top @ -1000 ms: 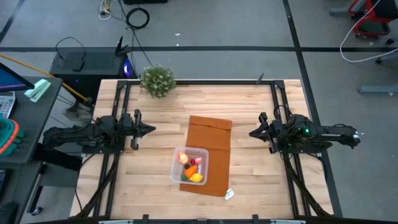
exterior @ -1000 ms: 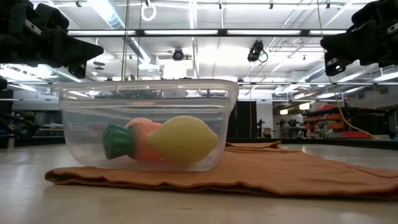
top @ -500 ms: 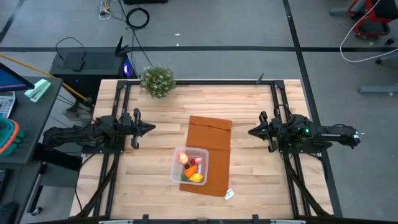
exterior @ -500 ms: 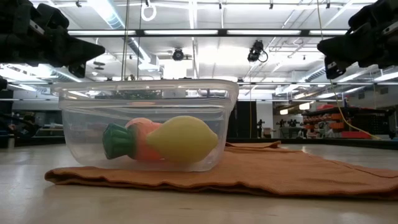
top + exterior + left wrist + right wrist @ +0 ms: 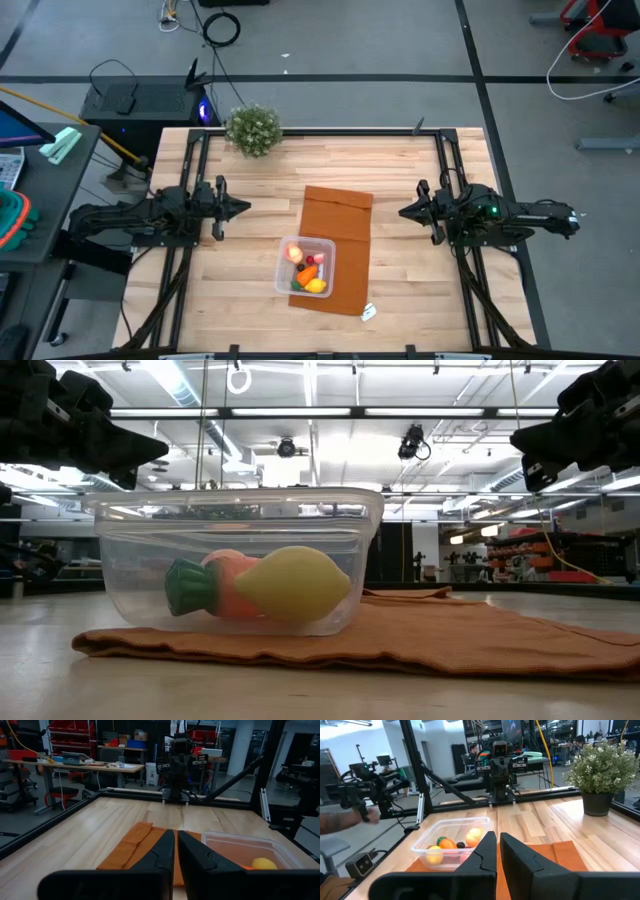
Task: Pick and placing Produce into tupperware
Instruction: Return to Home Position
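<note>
The clear tupperware [image 5: 306, 266] stands on the near part of a brown-orange mat [image 5: 337, 232] at mid-table. Inside lie a yellow lemon [image 5: 317, 286], an orange carrot [image 5: 307, 273] with a green top, a red-yellow peach [image 5: 294, 253] and a small red piece [image 5: 316, 260]. The low view shows the lemon [image 5: 292, 584] in front of the carrot [image 5: 215, 588]. My left gripper [image 5: 243, 208] hovers shut above the table, left of the mat. My right gripper [image 5: 403, 212] hovers shut on the mat's right. Both point toward the middle and touch nothing.
A bushy potted plant [image 5: 252, 128] stands near the far edge, left of centre. A small white scrap [image 5: 368, 312] lies by the mat's near right corner. Black frame rails [image 5: 190, 170] run along both sides. A person's arm [image 5: 337, 822] shows beyond the table.
</note>
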Robot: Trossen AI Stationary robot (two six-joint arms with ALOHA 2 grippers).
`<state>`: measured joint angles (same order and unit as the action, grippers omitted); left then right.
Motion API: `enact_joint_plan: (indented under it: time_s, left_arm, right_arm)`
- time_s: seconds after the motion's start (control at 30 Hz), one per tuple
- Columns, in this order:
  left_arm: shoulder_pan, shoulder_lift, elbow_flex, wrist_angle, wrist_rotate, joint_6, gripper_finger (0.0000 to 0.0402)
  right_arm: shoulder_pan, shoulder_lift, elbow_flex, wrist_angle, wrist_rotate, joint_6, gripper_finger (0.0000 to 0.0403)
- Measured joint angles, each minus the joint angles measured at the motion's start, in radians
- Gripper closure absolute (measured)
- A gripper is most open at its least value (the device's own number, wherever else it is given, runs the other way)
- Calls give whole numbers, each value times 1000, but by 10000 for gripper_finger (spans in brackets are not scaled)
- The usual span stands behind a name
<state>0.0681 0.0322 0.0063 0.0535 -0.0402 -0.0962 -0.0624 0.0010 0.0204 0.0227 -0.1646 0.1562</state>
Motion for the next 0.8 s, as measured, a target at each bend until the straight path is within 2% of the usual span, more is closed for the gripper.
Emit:
enact_joint_plan:
  time_s: [0.47,0.8]
  left_arm:
    - [0,0,0,1,0,3,365]
    - [0,0,0,2,0,3,378]
  right_arm:
    - [0,0,2,-1,0,-2,403]
    - [0,0,4,0,0,-2,403]
